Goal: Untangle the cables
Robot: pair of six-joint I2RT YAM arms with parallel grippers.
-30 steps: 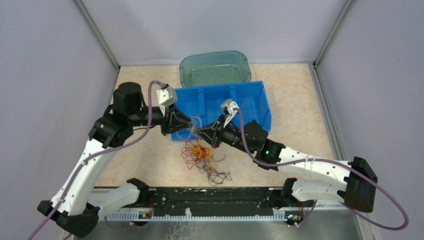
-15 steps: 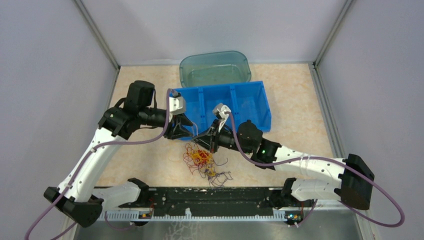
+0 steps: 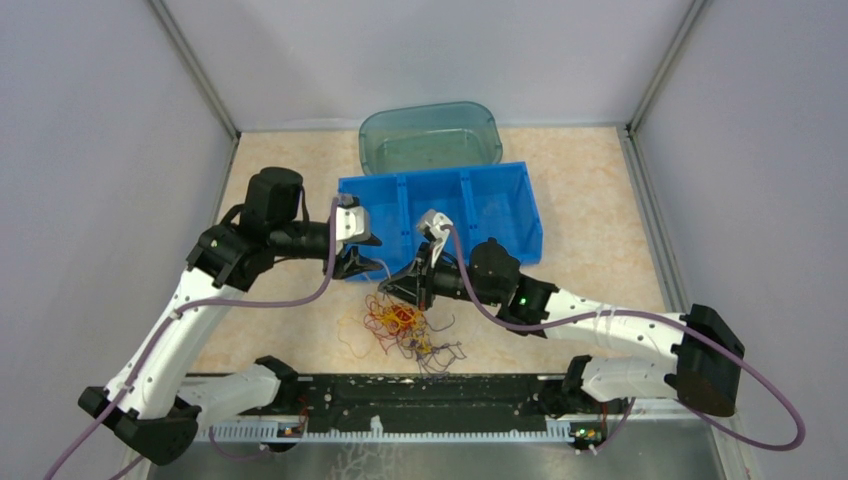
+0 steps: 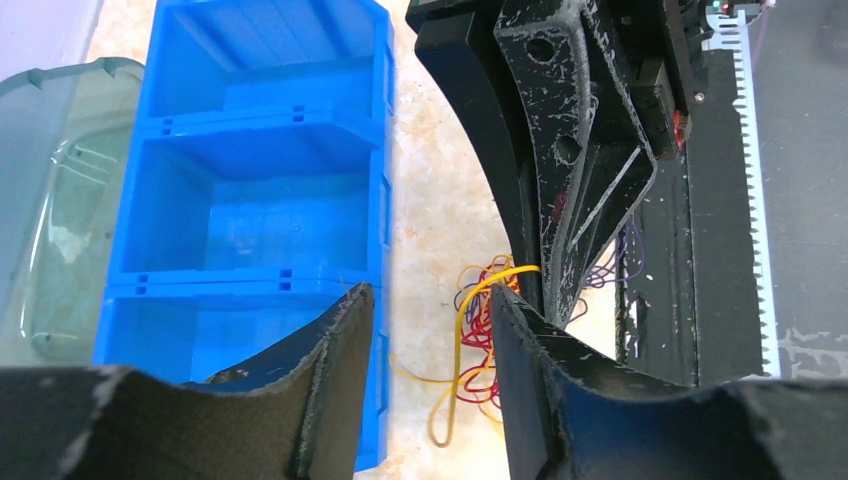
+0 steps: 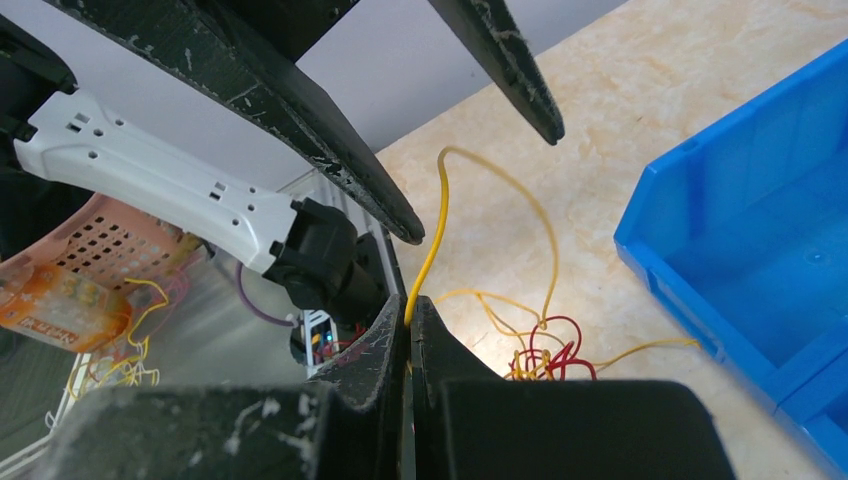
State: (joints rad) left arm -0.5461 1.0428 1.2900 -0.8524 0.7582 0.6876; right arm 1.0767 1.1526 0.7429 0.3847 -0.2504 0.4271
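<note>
My left gripper (image 4: 430, 291) has spread its jaws, and they hold nothing I can see. I read that as a release. The cables (image 3: 400, 325) have sunk lower than a second ago, heaped just below the right gripper (image 5: 410, 310). It stays clamped on one yellow strand (image 5: 437, 215) arching up ahead of its tips.

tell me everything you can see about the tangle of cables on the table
The cables are a loose clump of thin, flexible looped strands in yellow-orange, red and dark purple, plastic-coated by the look. The clump lies on the beige table just in front of the blue bin, knotted together, with stray loops spreading outward. One yellow strand rises from it, pinched in the shut right claw. The open left claw holds none of it.
</note>
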